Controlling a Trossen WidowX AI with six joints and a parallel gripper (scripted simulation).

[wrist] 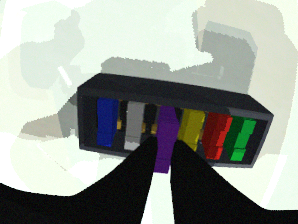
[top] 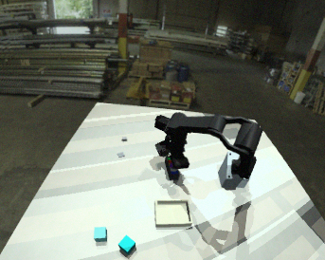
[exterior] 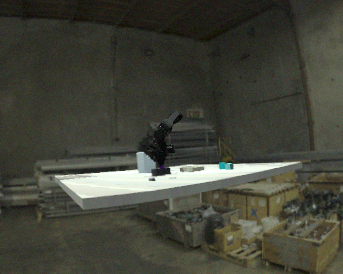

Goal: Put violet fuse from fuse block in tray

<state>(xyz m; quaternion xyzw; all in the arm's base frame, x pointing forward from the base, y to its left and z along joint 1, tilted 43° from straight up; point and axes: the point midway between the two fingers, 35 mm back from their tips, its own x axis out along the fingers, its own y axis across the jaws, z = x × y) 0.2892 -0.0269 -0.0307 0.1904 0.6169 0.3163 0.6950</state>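
Arm bent forward and down, pincer clamped.

The dark arm rises from its pale base, folds at the elbow and points its wrist down toward the bench. The pincer (wrist: 160, 163) has both black fingers closed narrowly on the violet fuse (wrist: 165, 137) between their tips.
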